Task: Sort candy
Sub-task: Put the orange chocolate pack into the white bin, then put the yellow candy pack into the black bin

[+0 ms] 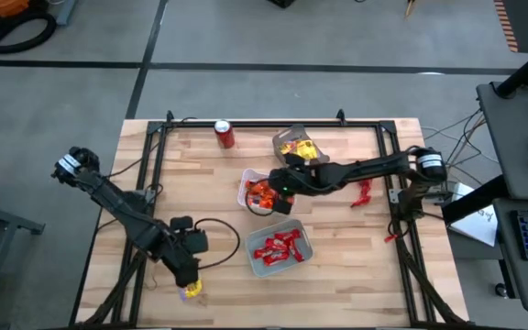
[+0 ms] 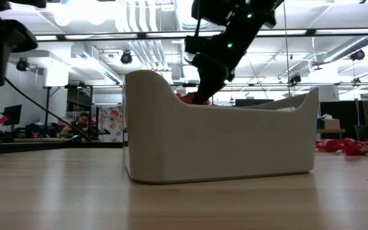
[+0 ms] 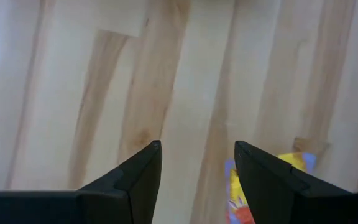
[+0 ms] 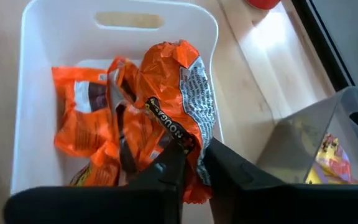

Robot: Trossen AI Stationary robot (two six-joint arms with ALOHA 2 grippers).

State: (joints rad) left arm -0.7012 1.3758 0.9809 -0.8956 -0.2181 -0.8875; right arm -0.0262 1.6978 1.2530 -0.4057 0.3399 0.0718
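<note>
The right gripper (image 4: 191, 163) hangs over a white plastic tray (image 4: 36, 37) with a slot handle, its two dark fingers (image 4: 229, 171) drawn narrow and pinching the lower edge of a crinkled orange candy wrapper (image 4: 173, 81) — the wrapper rises just ahead of the fingertips, above the tray's floor. Past it, more orange wrapped sweets (image 4: 82, 109) lie inside the same tray. To one side of the fingers stands a clear plastic tray (image 4: 309, 134) with yellow wrapped sweets (image 4: 331, 158) in it. From above, a third tray of red wrapped sweets (image 1: 279, 247) sits near the table's middle, a few loose red sweets (image 1: 363, 192) lie farther along the right arm, and a red soda can (image 1: 225, 135) stands at the far edge. The left gripper (image 3: 197, 168) moves well above the bare wooden tabletop (image 3: 73, 74) — its fingers (image 3: 132, 177) are spread apart and hold nothing, and a yellow-and-blue wrapped sweet (image 3: 238, 196) lies on the wood partly behind one of them.
</note>
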